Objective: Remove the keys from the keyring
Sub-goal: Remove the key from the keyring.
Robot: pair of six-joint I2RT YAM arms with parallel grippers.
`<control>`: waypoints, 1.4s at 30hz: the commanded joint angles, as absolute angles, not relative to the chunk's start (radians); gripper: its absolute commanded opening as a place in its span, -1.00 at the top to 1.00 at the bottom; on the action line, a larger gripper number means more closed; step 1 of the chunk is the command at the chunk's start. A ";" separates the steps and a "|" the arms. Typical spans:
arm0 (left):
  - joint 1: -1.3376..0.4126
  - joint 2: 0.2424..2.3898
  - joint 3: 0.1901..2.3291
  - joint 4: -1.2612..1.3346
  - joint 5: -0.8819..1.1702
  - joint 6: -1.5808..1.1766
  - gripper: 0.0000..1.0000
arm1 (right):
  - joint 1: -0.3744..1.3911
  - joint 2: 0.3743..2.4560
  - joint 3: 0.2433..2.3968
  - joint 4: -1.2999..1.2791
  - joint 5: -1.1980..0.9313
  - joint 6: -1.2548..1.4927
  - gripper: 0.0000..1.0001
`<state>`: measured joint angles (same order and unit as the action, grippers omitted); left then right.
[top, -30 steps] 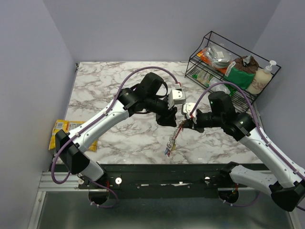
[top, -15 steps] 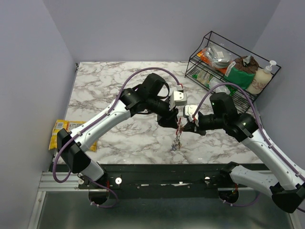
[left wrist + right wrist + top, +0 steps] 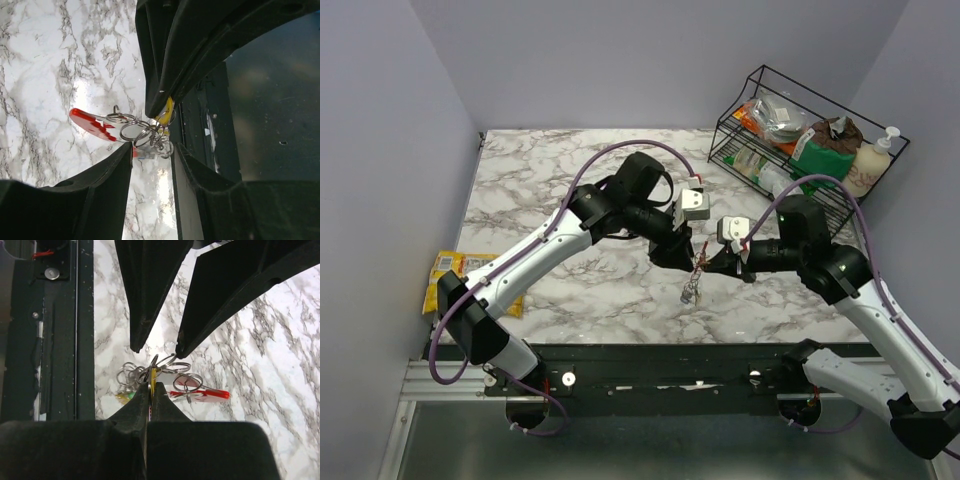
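Note:
The keyring's grey metal rings hang in a tangle above the marble, near the table's front edge. My right gripper is shut on a yellow key in that bunch. A flat red toothed piece sticks out sideways from one ring, and a small green and yellow tag hangs behind. My left gripper is open, its fingertips either side of the rings without pinching them. From above, the bunch dangles between the left gripper and the right gripper.
A black wire rack at the back right holds packets, with a soap bottle in it. A yellow snack packet lies at the table's left edge. The dark front rail runs just below the hanging bunch.
The right gripper has turned a little with the bunch. The keys, trailing low to the left before, now hang shorter and straighter. The left gripper barely shifted.

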<state>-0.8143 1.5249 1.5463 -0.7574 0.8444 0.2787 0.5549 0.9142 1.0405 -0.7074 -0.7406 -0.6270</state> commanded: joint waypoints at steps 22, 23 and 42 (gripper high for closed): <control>-0.787 1.519 1.545 -0.770 0.973 0.276 0.13 | 0.517 0.920 1.031 -0.594 -0.885 -0.537 0.99; -0.787 1.517 1.545 -0.772 0.976 0.279 0.17 | 0.517 0.922 1.032 -0.589 -0.884 -0.534 0.99; -0.782 1.500 1.552 -0.764 0.957 0.262 -0.07 | 0.499 0.919 1.029 -0.561 -0.879 -0.494 0.99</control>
